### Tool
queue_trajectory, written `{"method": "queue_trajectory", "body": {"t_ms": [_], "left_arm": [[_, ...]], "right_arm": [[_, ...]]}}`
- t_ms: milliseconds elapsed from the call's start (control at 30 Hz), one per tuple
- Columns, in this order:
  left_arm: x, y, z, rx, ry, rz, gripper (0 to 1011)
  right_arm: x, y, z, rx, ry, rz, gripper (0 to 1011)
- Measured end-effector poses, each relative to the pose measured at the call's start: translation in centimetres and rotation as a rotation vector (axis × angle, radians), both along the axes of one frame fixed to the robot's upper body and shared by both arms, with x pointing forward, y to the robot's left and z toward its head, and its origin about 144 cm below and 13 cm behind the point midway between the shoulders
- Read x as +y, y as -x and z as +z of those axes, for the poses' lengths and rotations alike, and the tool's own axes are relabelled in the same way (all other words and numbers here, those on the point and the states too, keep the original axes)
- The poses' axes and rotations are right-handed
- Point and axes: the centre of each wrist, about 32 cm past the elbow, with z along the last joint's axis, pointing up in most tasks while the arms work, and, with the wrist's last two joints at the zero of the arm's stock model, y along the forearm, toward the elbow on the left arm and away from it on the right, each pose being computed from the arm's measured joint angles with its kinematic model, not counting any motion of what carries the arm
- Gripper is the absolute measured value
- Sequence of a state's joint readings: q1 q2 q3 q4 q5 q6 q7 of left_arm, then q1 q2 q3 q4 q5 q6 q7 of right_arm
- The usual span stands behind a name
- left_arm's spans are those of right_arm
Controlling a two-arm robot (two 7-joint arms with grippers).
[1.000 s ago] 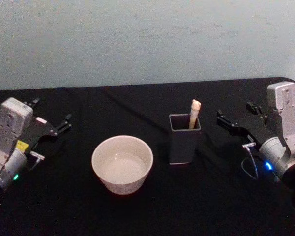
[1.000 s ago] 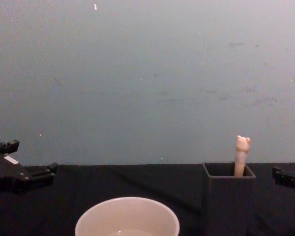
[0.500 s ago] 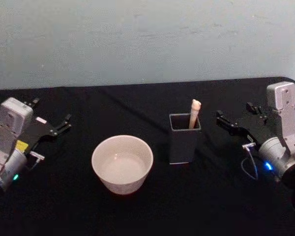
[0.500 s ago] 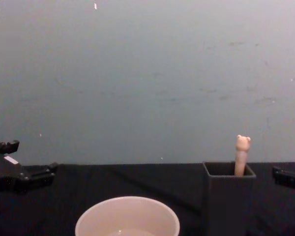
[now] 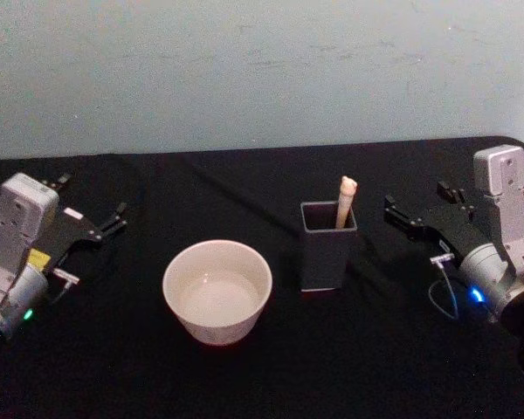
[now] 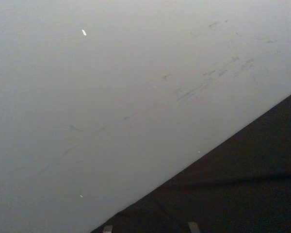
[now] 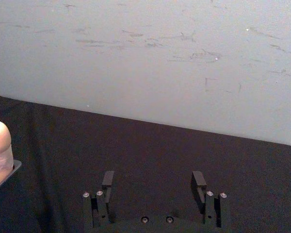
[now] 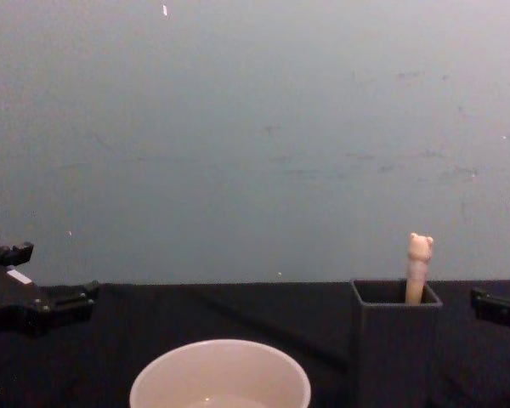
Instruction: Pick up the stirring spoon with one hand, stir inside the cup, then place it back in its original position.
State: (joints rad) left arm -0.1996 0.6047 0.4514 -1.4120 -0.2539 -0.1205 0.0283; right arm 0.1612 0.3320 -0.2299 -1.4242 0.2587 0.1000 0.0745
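Spoon (image 5: 345,199) upright in holder (image 5: 327,249), bear-head handle above its rim, right of cup (image 5: 217,291) on black surface (image 5: 113,349). Right gripper (image 5: 405,217), fingers spread, is right of the holder; left gripper (image 5: 110,223), fingers also apart, lies left of the cup. Nothing has shifted since earlier frames.

You see a matt black cloth on the table (image 5: 244,375). The cup (image 5: 217,291) looks like smooth cream ceramic with a slight gloss. The holder (image 5: 328,245) seems matt dark grey plastic, and the stirring spoon (image 5: 345,200) has a smooth beige handle.
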Motion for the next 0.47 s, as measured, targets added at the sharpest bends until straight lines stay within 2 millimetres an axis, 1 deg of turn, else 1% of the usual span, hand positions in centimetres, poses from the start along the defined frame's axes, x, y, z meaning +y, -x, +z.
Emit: {"method": "queue_trajectory", "body": {"t_ms": [467], "left_arm": [[0.00,0.00,0.00,0.000,0.000,0.000,1001]], "right_arm": [[0.00,0.00,0.00,0.000,0.000,0.000,1003]]}}
